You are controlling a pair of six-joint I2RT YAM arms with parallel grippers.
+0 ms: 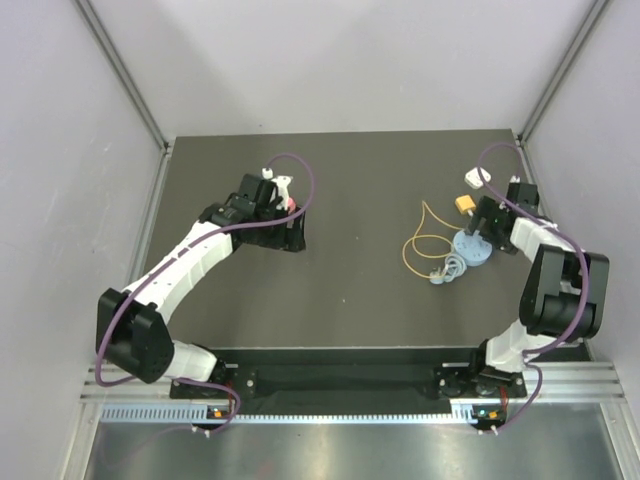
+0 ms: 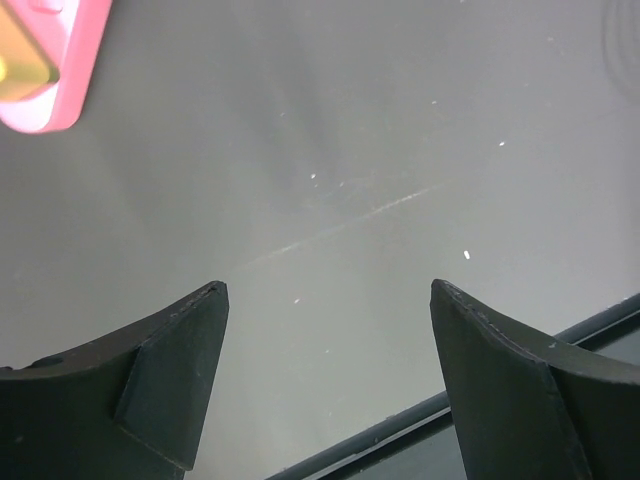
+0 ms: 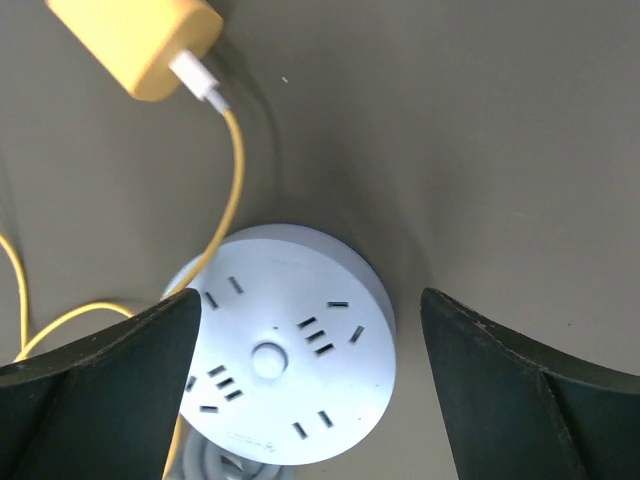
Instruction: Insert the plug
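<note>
The yellow plug (image 1: 464,204) lies flat on the dark table with its thin yellow wire (image 1: 425,243) looping to the left. In the right wrist view the plug (image 3: 140,40) is at the top left, with the wire (image 3: 236,160) running down past the light-blue round socket disc (image 3: 290,345). My right gripper (image 3: 310,298) is open and empty, hovering over the disc (image 1: 472,247), jaws either side of it. My left gripper (image 2: 328,290) is open and empty over bare table at the left (image 1: 278,200).
A small white block (image 1: 474,179) lies behind the plug. The disc's grey cord (image 1: 448,270) coils at its front left. A pink object (image 2: 50,60) with a yellow part sits near the left gripper. The table's edge rail (image 2: 450,405) shows below the left fingers.
</note>
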